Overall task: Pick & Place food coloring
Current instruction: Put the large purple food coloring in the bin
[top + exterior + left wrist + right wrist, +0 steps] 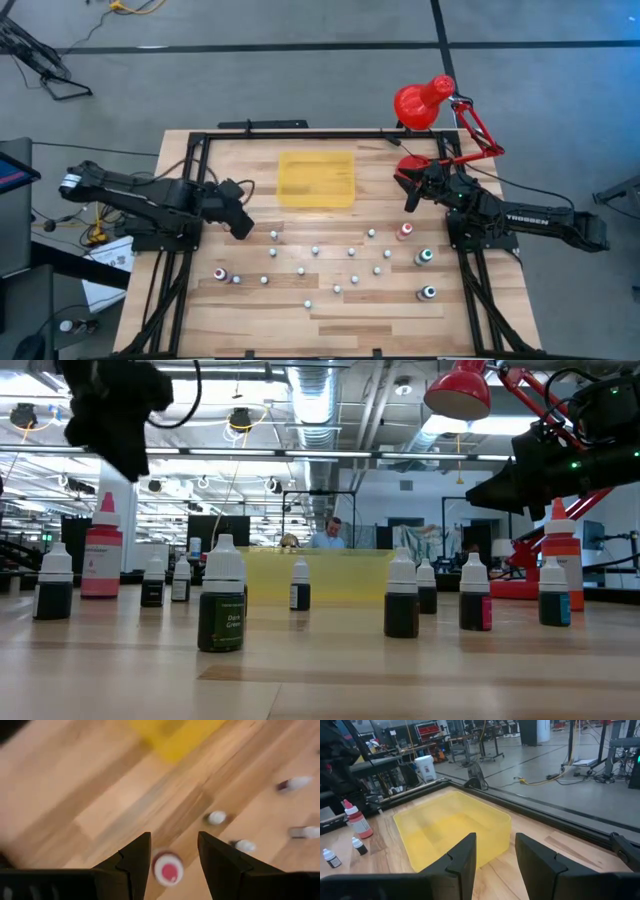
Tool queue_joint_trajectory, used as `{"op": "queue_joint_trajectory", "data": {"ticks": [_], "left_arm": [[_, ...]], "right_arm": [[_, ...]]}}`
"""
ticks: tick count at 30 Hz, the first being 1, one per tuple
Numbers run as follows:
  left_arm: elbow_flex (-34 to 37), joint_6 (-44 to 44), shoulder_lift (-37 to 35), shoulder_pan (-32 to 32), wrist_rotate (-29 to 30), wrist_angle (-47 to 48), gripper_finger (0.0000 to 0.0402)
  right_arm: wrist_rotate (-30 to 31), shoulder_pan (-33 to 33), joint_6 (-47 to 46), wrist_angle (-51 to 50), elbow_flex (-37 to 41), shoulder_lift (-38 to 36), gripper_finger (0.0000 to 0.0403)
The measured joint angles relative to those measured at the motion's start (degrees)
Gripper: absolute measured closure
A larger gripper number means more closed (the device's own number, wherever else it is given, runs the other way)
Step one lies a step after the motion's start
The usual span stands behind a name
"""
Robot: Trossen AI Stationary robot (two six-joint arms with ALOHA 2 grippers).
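Several small food coloring bottles (315, 250) stand upright on the wooden table, most with white caps. A pink one (221, 273) stands near the left, and a red one (404, 232) and two green ones (425, 256) stand at the right. My left gripper (243, 225) hangs open, high over the table's left part and slanting down. In its wrist view (174, 840), the pink-topped bottle (167, 869) shows far below between the fingers, untouched. My right gripper (495, 840) is open and level at the right, facing the yellow container (455, 830).
The yellow container (316, 180) sits at the table's far middle. A red desk lamp (420, 100) stands at the far right corner behind my right arm. A black frame (300, 135) runs round the table. A person (333, 532) sits far off in the room.
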State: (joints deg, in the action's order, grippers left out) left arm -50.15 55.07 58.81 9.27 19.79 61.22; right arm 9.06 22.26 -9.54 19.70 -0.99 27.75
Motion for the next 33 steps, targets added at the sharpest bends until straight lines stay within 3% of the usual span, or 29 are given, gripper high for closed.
{"op": "queue_joint_trajectory", "data": {"ticks": [20,33], "left_arm": [[-0.2,3.06,18.7,0.01,-8.83,0.96,0.0245],[-0.15,2.66,20.76,0.05,-7.98,2.26,0.0245]], "right_arm": [[0.0,0.0,0.0,0.0,0.0,0.0,0.0276],[0.0,0.0,-0.01,0.0,0.0,-0.01,0.0276]]}}
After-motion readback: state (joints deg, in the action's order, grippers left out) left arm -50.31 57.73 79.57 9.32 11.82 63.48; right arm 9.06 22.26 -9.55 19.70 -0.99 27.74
